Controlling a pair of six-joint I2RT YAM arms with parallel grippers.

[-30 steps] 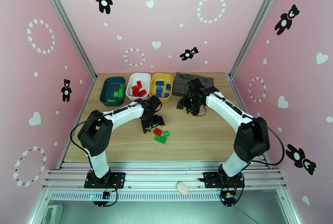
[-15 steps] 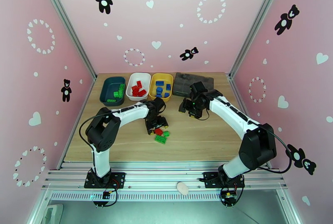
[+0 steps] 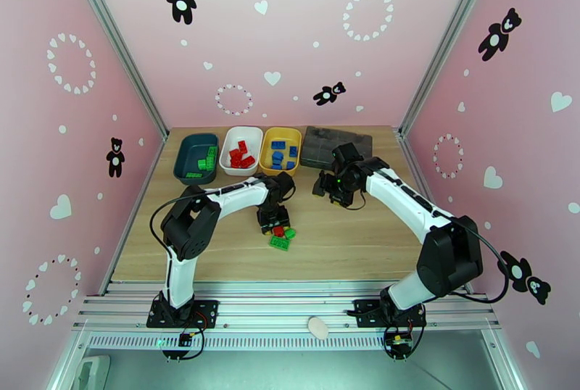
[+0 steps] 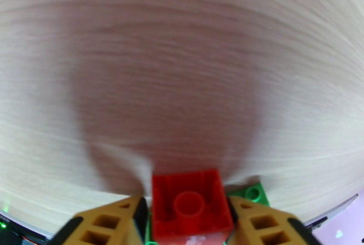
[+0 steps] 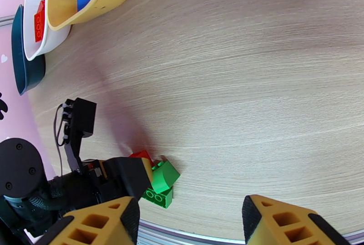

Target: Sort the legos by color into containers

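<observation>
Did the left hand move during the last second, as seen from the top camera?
Yes. The left hand shifted right, toward the flat green lego, which stayed in place, and it now straddles the red lego.

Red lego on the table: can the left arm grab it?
Probably yes. The left gripper straddles the red lego, which fills the gap between its two sides. A green lego lies close beside it, but nothing seems to block the grip.

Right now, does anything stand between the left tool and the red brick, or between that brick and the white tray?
Nothing visible does. The left tool grips the red brick, and the table toward the white tray looks bare.
</observation>
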